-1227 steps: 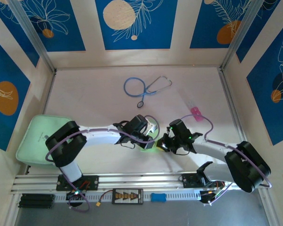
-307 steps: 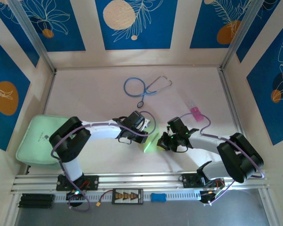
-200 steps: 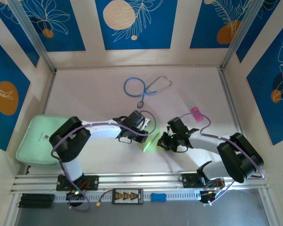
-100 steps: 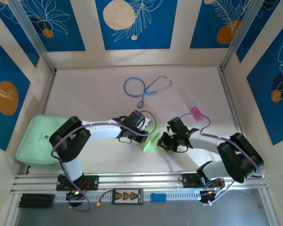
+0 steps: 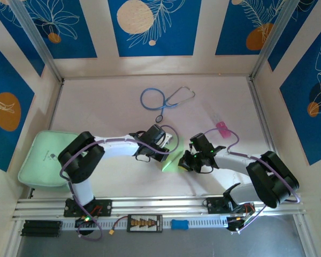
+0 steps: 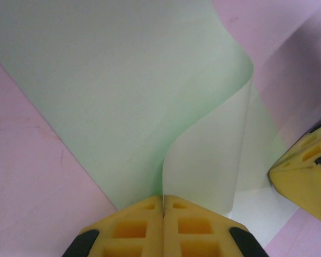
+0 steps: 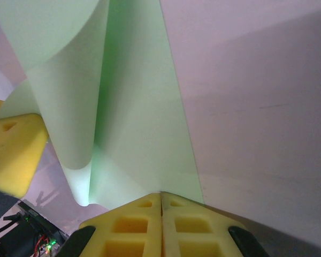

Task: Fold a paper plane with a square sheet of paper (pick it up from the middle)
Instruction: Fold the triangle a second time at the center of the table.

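**Both claws pinched on a half-rolled green sheet**

The thin pale green square sheet of paper [image 5: 169, 163] lies at the middle of the pale pink tabletop [image 5: 107, 118], between the two arms. From the top camera it reads as a broad sheet lying front to back, whose curled fold runs diagonally, from near-left to far-right. No nose or point can be made out, so which end leads cannot be told. Part of the sheet lies flat while one side curls up and over in a soft roll (not a sharp crease).

The left gripper [image 6: 163, 199] has its yellow pads pressed together with no gap, and the lifted edge of the paper [image 6: 123, 85] runs down into the seam between them. The right gripper [image 7: 160, 196] is likewise clamped, pads meeting on the edge of the sheet [image 7: 142, 134], just beside the roll. The two claws face each other across the paper, close together.
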Controlling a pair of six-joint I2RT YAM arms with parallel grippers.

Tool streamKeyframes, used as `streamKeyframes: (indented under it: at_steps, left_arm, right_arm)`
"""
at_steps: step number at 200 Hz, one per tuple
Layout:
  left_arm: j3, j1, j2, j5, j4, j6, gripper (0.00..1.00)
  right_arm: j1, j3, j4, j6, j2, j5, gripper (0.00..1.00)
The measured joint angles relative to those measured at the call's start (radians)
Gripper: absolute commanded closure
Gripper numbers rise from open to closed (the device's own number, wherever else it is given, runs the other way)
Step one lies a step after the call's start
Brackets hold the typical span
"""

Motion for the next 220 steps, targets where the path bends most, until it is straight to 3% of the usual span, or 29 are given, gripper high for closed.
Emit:
streamKeyframes:
  at_steps: [220]
  left_arm:
    - [0.012, 0.005, 0.027, 0.011, 0.0, 0.026, 0.95]
  right_arm:
    - [-0.011, 0.0, -0.016, -0.015, -0.007, 0.001, 0.91]
